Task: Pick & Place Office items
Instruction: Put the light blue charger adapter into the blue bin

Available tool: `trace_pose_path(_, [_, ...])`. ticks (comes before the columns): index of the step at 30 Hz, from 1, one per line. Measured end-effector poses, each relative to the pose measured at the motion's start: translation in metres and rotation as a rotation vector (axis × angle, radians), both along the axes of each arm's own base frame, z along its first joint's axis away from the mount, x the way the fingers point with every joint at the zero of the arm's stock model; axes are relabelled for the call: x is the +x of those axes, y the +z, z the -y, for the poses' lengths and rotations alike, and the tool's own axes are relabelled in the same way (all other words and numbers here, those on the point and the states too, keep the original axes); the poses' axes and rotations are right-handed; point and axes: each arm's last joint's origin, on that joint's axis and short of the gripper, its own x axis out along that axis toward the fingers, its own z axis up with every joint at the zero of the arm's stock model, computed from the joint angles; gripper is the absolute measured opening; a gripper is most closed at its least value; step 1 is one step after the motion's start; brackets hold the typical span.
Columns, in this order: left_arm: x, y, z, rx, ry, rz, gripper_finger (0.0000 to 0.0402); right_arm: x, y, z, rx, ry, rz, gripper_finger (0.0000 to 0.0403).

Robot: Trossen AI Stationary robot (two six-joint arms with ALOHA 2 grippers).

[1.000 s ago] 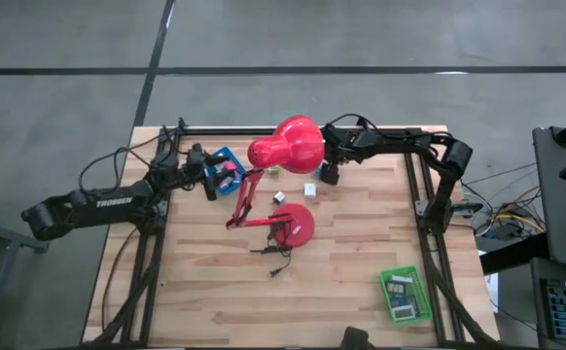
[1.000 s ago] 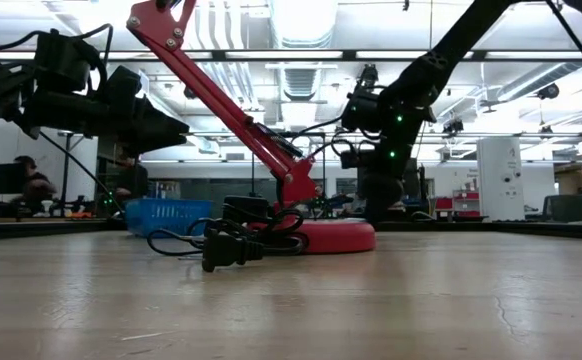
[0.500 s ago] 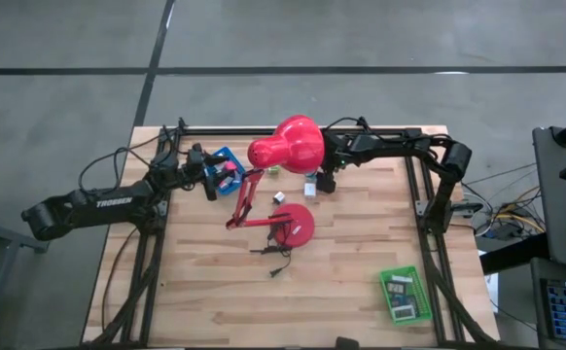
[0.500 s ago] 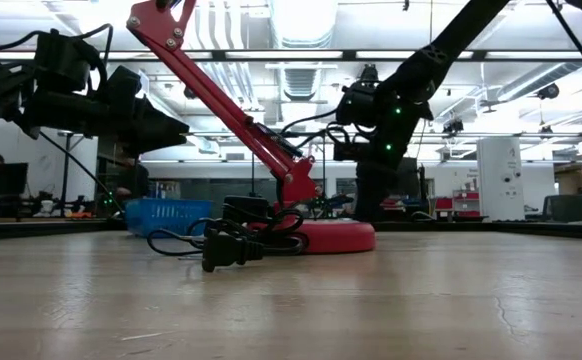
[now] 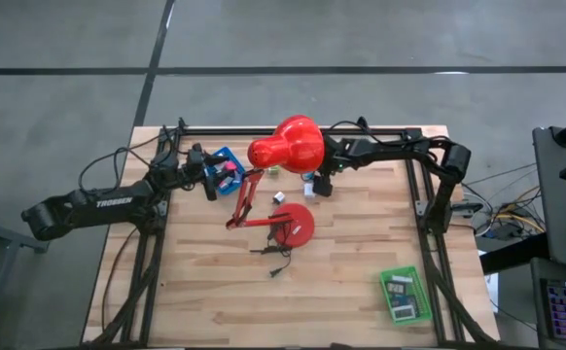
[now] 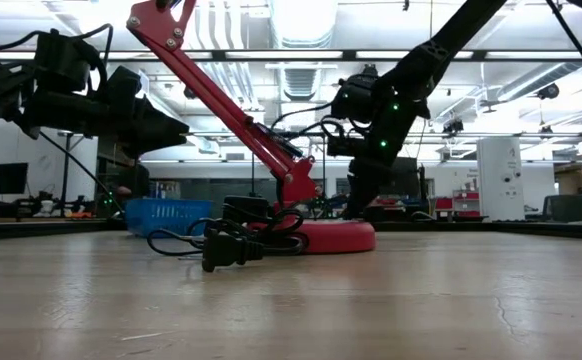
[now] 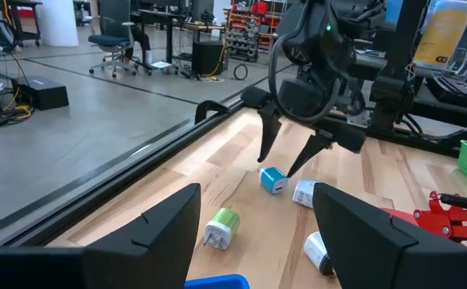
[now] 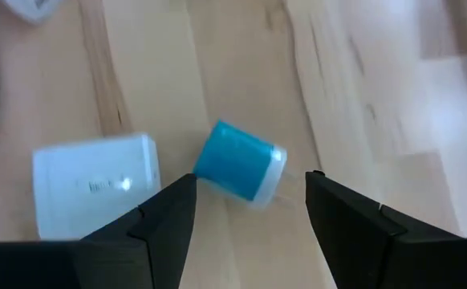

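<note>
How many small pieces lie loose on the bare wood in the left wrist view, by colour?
teal piece: 1
green piece: 1
white pieces: 2
Total: 4

The right gripper has moved left in the high view — from right of the lamp head down over the teal block, fingers spread.

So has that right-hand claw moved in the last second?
Yes. The right gripper slid left, toward the red lamp, and now hangs open over the blue plug.
</note>
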Motion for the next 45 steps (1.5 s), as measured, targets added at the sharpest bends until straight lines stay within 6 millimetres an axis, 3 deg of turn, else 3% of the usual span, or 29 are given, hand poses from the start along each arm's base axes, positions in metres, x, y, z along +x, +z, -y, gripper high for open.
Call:
trace_pose_path(9, [0.0,0.0,0.0,0.0,0.0,0.001,0.0245,0.008,-0.001,0.004,-0.092,-0.05,0.054,0.0228])
trace_pose_path(26, [0.003,-0.006,0.001,-0.074,-0.064,-0.052,0.0245,-0.001,0.008,-0.004,-0.008,0.047,-0.001,0.0228])
trace_pose_path(36, [0.035,-0.006,-0.02,-0.085,-0.076,-0.185,0.0245,-0.007,0.023,-0.009,0.036,0.123,0.087,0.0228])
trace_pose_path(45, [0.07,-0.023,-0.047,-0.125,-0.088,-0.299,0.0245,-0.032,0.023,0.009,-0.009,0.128,0.004,0.0228])
